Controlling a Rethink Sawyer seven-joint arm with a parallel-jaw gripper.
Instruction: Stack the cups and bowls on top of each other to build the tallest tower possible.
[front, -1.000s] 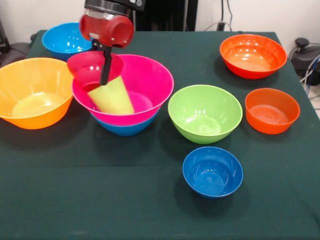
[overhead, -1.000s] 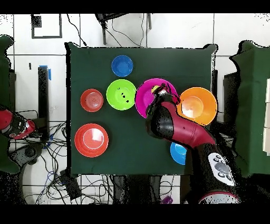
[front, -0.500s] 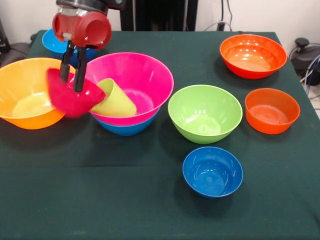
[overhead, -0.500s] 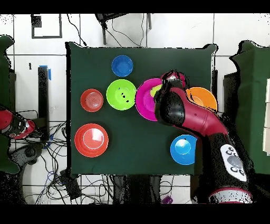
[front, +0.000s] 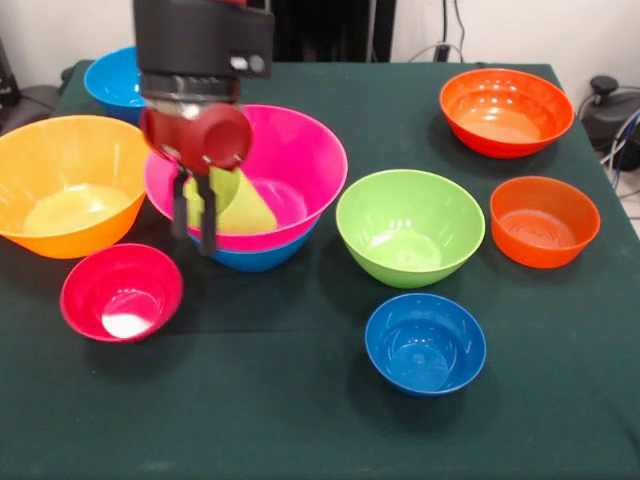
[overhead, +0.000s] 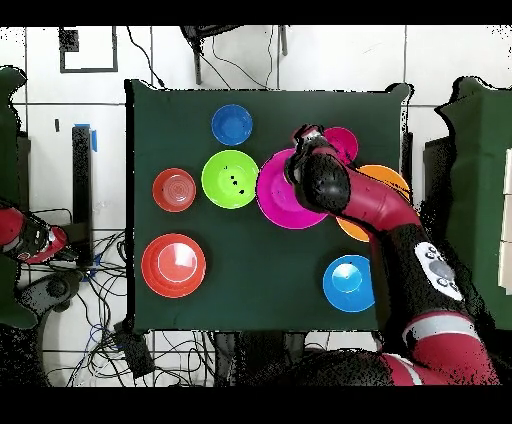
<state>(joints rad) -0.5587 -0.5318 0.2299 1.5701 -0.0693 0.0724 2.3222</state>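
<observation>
Nearest the camera: small blue bowl (front: 425, 343), then the small crimson bowl (front: 122, 291) upright on the table (front: 300, 420), below and a bit left of my gripper (front: 194, 222), not touching it. My gripper hangs empty with its fingers (front: 209, 225) a little apart, in front of the large pink bowl (front: 290, 165), which sits nested in a blue bowl (front: 250, 257) and holds the lime cup (front: 235, 200) lying tilted just behind my fingertips. Green bowl (front: 410, 227) right of that stack, large orange bowl (front: 65, 185) left of it, two red-orange bowls (front: 544, 220) further right and back.
</observation>
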